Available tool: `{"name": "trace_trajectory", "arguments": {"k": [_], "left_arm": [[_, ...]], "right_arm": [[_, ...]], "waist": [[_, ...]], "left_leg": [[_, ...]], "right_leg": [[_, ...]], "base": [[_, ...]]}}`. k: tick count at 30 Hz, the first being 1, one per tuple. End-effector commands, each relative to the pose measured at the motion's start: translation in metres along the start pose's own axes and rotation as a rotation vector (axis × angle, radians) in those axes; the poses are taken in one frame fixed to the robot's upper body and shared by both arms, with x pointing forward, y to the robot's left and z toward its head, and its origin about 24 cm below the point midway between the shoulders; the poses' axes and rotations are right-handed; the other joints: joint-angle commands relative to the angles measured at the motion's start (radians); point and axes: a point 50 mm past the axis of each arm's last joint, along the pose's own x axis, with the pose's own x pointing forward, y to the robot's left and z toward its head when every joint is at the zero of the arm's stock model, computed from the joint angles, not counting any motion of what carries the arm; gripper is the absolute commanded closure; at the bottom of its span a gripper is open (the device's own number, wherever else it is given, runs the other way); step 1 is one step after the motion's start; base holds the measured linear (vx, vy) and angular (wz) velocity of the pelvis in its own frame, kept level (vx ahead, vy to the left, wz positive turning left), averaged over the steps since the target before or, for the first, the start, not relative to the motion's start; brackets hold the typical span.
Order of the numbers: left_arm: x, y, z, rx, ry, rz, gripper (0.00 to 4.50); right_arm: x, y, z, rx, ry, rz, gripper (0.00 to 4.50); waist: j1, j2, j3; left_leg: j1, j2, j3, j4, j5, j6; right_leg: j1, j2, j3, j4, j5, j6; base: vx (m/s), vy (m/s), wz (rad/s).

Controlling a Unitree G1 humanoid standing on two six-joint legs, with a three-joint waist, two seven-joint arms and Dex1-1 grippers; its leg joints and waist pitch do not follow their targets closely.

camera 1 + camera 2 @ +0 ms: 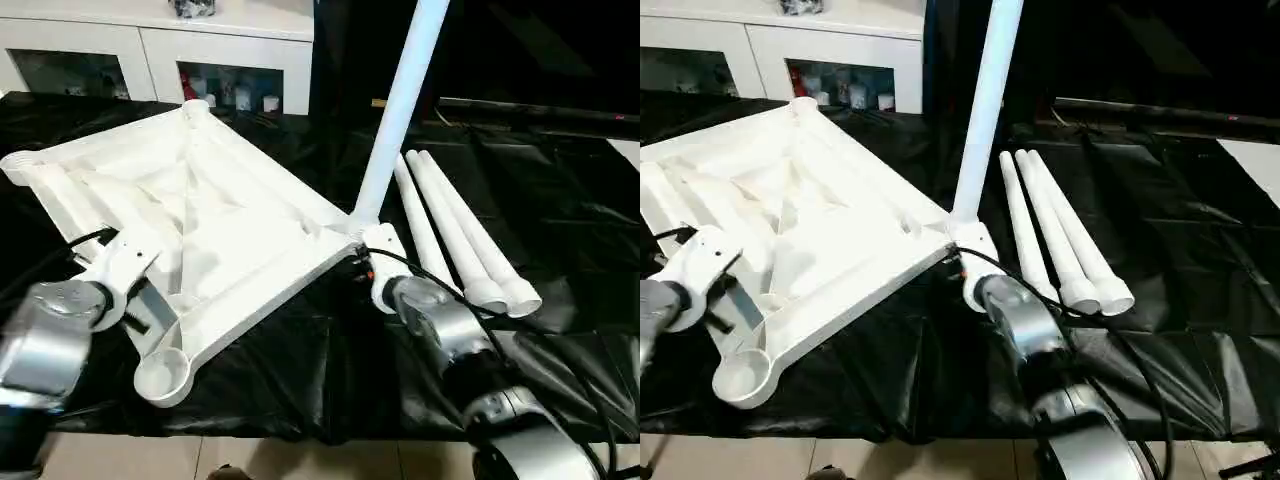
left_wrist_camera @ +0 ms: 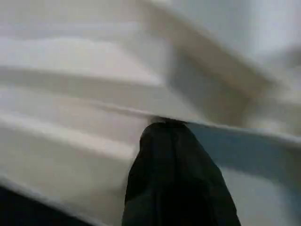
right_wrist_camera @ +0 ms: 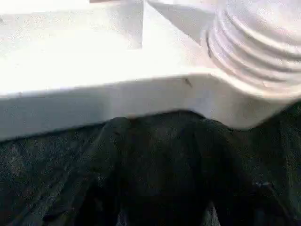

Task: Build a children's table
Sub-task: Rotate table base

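Observation:
The white tabletop (image 1: pixel 230 230) lies underside up on the black cloth, its X-ribs showing. One white tube leg (image 1: pixel 400 100) stands upright in the right corner socket, and its ribbed end (image 3: pixel 254 42) shows in the right wrist view. My right gripper (image 1: pixel 362 262) sits at that corner, just under the tabletop's edge (image 3: pixel 94 99). My left gripper (image 1: pixel 150 305) is shut on the tabletop's left rim, with one black finger (image 2: pixel 174 179) pressed against the white rim. Three loose legs (image 1: pixel 455 240) lie side by side to the right.
A white glass-door cabinet (image 1: pixel 150 40) stands behind the table. The empty front corner socket (image 1: pixel 163 378) lies near the cloth's front edge. Black cables run along my right forearm (image 1: pixel 450 330). Tiled floor shows below the front edge.

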Motion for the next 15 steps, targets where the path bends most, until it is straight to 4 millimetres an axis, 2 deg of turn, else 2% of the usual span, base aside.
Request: {"name": "trace_trajectory", "arguments": {"k": [1, 2, 3, 5, 7, 8, 11, 12, 13, 14, 15], "left_arm": [[0.0, -0.016, 0.009, 0.058, -0.043, -0.135, 4.5], [-0.002, -0.022, 0.013, 0.092, -0.061, -0.197, 4.5], [-0.002, -0.022, 0.013, 0.092, -0.061, -0.197, 4.5], [-0.004, -0.035, 0.024, 0.133, -0.121, -0.325, 4.5], [-0.005, -0.04, 0.028, 0.138, -0.14, -0.363, 4.5], [-0.005, -0.044, 0.033, 0.149, -0.156, -0.388, 4.5], [-0.002, -0.051, 0.041, 0.174, -0.185, -0.433, 4.5], [0.002, -0.057, 0.049, 0.193, -0.208, -0.463, 4.5], [0.005, -0.061, 0.053, 0.205, -0.216, -0.477, 4.5], [0.006, -0.063, 0.055, 0.213, -0.22, -0.486, 4.5], [0.011, -0.067, 0.061, 0.226, -0.231, -0.497, 4.5]], "right_arm": [[0.002, 0.001, 0.005, -0.009, -0.015, 0.01, 2.47], [0.003, 0.001, 0.007, -0.015, -0.019, 0.023, 2.47], [0.003, 0.001, 0.007, -0.015, -0.019, 0.023, 2.75], [0.004, 0.002, 0.012, -0.044, -0.049, 0.04, 2.87], [0.005, 0.002, 0.013, -0.051, -0.054, 0.044, 2.91], [0.005, 0.002, 0.014, -0.053, -0.061, 0.048, 3.18], [0.006, 0.003, 0.015, -0.055, -0.069, 0.058, 3.27], [0.006, 0.003, 0.014, -0.054, -0.07, 0.064, 3.36], [0.006, 0.003, 0.014, -0.054, -0.07, 0.07, 3.5], [0.006, 0.003, 0.014, -0.055, -0.071, 0.074, 3.5], [0.006, 0.003, 0.013, -0.055, -0.072, 0.077, 3.64]], "waist": [[0.0, 0.024, -0.058], [0.001, 0.023, -0.059], [0.001, 0.023, -0.06], [0.003, 0.023, -0.059], [0.002, 0.023, -0.059], [0.001, 0.022, -0.059], [0.0, 0.02, -0.06], [0.001, 0.034, -0.061], [-0.001, 0.027, -0.062], [0.0, 0.032, -0.063], [-0.003, 0.027, -0.065]], "left_leg": [[0.01, 0.008, 0.001, -0.077, -0.216, -0.035], [0.008, 0.008, 0.001, -0.078, -0.217, -0.039], [0.008, 0.008, 0.0, -0.077, -0.216, -0.04], [0.008, 0.009, 0.001, -0.078, -0.224, -0.045], [0.007, 0.008, 0.001, -0.077, -0.22, -0.05], [0.005, 0.008, 0.002, -0.077, -0.221, -0.049], [0.003, 0.006, 0.002, -0.076, -0.205, -0.049], [0.005, 0.006, 0.001, -0.075, -0.206, -0.053], [0.005, 0.006, 0.003, -0.073, -0.203, -0.053], [0.002, 0.005, 0.001, -0.073, -0.191, -0.054], [0.001, 0.004, 0.002, -0.073, -0.183, -0.053]], "right_leg": [[0.042, -0.066, 0.059, -0.07, -0.178, -0.17], [0.045, -0.067, 0.06, -0.069, -0.176, -0.168], [0.046, -0.068, 0.059, -0.068, -0.176, -0.168], [0.046, -0.069, 0.06, -0.068, -0.179, -0.168], [0.047, -0.068, 0.06, -0.066, -0.176, -0.172], [0.048, -0.066, 0.06, -0.066, -0.171, -0.169], [0.052, -0.066, 0.061, -0.066, -0.17, -0.166], [0.05, -0.067, 0.06, -0.064, -0.167, -0.167], [0.051, -0.064, 0.061, -0.065, -0.149, -0.168], [0.055, -0.064, 0.06, -0.061, -0.131, -0.171], [0.056, -0.062, 0.06, -0.06, -0.111, -0.173]], "base": [[0.0, 0.0, 0.0], [0.0, 0.0, 0.0], [0.0, 0.0, 0.0], [0.0, 0.0, 0.0], [0.0, 0.0, 0.0], [0.0, 0.0, 0.0], [0.0, 0.0, 0.0], [0.0, 0.0, 0.0], [0.0, 0.0, 0.0], [0.0, 0.0, 0.0], [0.0, 0.0, 0.0]]}}
